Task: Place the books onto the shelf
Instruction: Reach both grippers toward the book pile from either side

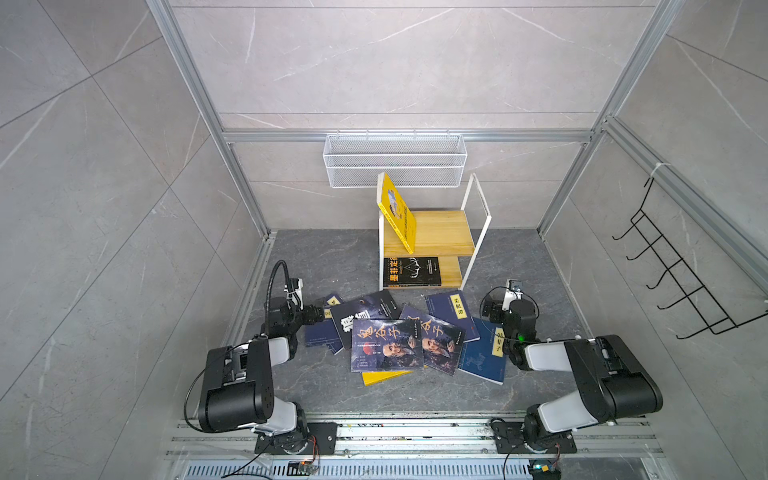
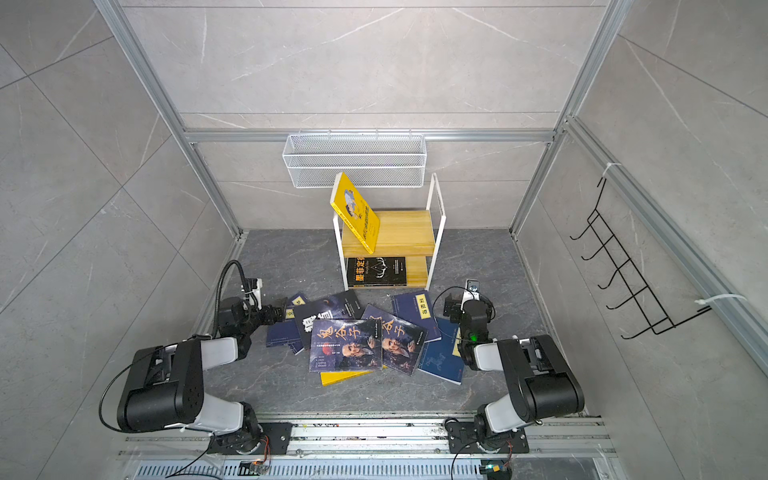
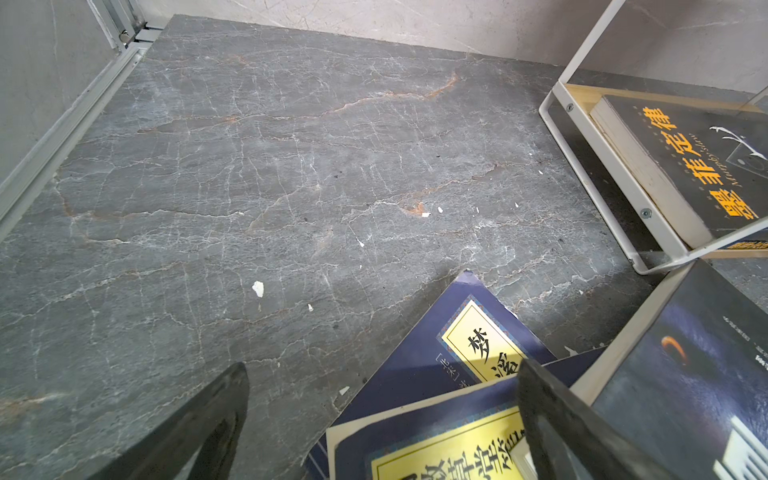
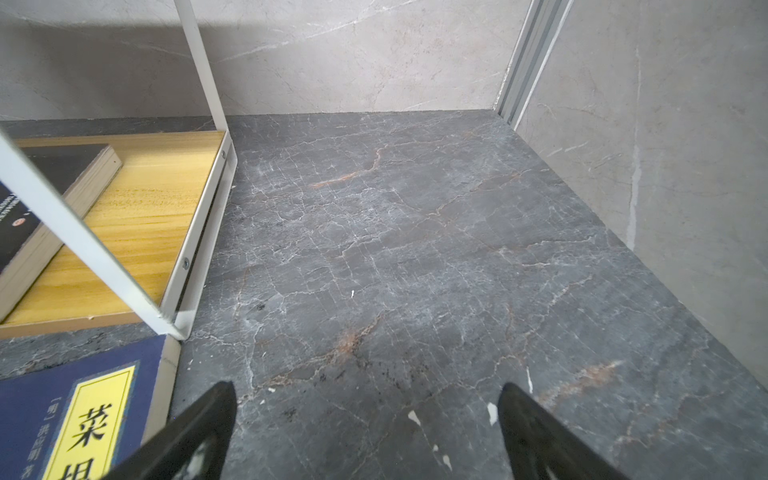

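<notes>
Books lie in a loose, overlapping heap on the dark stone floor, just in front of the shelf and between the two arms. Two dark portrait covers sit on top, side by side. A dark cover with white characters lies behind them, and navy paperbacks poke out at the left edge. Another navy book with a yellow label lies near the shelf's right foot. A blue book at the far right is partly hidden by the right arm, and a yellow corner shows from under the heap's near side.

Two more are on the shelf. A yellow book stands tilted on the top board, leaning at the left frame and slanting across that end. A black book lies flat on the lower board, covering most of it, with bare wood at the right.

In the wrist view the left gripper is spread wide and empty, low at the heap's left edge, one finger over the navy covers and one over floor. The right gripper is likewise spread and empty over bare floor beside the shelf's front foot.

A white wire basket hangs on the back wall just behind and above the shelf, close to the yellow book's top. A black hook rack hangs on the right wall, well apart. White scraps dot the floor.
</notes>
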{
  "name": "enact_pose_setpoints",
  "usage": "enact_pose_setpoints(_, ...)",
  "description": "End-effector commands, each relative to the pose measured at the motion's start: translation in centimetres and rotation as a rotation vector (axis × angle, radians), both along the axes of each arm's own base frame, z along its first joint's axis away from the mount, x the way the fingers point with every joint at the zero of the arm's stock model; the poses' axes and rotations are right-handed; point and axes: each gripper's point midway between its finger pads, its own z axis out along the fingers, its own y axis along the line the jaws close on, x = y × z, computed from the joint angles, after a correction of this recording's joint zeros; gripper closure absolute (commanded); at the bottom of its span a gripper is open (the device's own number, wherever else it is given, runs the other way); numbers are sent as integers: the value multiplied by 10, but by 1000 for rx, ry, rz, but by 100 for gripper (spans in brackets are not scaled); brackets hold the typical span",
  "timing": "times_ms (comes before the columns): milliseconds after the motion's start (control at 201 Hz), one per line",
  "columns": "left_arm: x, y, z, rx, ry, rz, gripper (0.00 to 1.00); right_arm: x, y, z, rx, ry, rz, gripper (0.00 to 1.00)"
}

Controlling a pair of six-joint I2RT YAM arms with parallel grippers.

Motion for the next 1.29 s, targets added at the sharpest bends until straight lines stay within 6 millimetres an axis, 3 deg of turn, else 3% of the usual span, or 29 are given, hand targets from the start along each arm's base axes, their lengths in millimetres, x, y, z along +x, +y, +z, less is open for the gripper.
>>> enact_pose_setpoints(0,12,-2,18,-9,-59,-15,0,7,1,9,-3,-32,9,1)
enact_pose_setpoints(329,11,-3,18,-10,-60,-18,0,7,1,9,-4,-32,10,1)
enact_pose_setpoints(423,15,1,29,-33,-49,-11,0,7,1,9,-3,-32,9,1)
enact_pose_setpoints(528,22,3,60,-30,1,-16,0,0,2,17,-3,-47,12,1)
enact_pose_setpoints(608,21,-3,96,5,-19,-73,0,-8,-1,36,-34,-98,-20,1)
enact_pose_setpoints(702,8,-12,139,2,6,-117,0,-22,5,65,-27,-140,-7,1)
enact_pose_setpoints(797,-13,-23,160,-53,94,-134,0,-37,11,89,81,-156,15,1)
enact_pose_setpoints(852,-26,-32,165,-108,144,-148,0,-44,18,100,161,-130,40,1)
enact_pose_setpoints(921,-42,-45,168,-176,194,-179,0,-51,33,98,254,-43,90,1)
enact_pose_setpoints(1011,-59,-56,156,-267,295,-197,0,-59,54,91,370,78,137,0)
enact_pose_setpoints(1290,-94,-88,108,-369,501,-293,1,-92,164,60,531,416,417,2)
